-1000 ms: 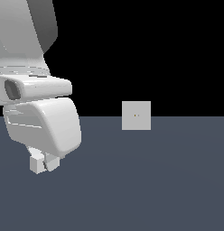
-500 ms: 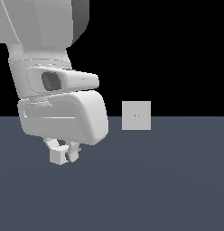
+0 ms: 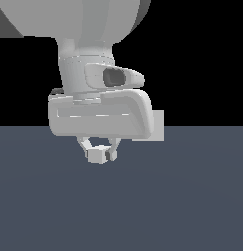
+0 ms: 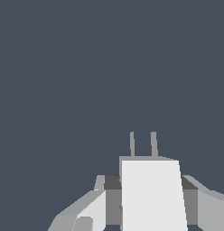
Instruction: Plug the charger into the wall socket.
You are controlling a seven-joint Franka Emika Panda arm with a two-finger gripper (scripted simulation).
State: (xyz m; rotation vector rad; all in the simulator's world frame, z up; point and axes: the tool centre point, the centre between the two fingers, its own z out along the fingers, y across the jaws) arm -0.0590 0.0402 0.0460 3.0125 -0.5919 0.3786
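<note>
My gripper (image 3: 97, 153) is shut on the charger (image 3: 96, 155), a small off-white block held between the fingers, above the dark floor. In the wrist view the charger (image 4: 152, 194) fills the space between the fingers, and its two short grey prongs (image 4: 142, 144) point away over bare floor. The wall socket (image 3: 156, 125), a flat light-grey upright plate, is mostly hidden behind my hand in the exterior view; only its edge on the exterior view's right shows, and its holes are hidden. It does not show in the wrist view.
The dark grey-blue floor (image 3: 192, 196) spreads across the lower half of the exterior view under a black background. The arm's large white body (image 3: 99, 115) covers the upper middle of that view.
The arm has moved toward the exterior view's right with the charger still in the gripper. It now covers most of the socket, which stood in full view before.
</note>
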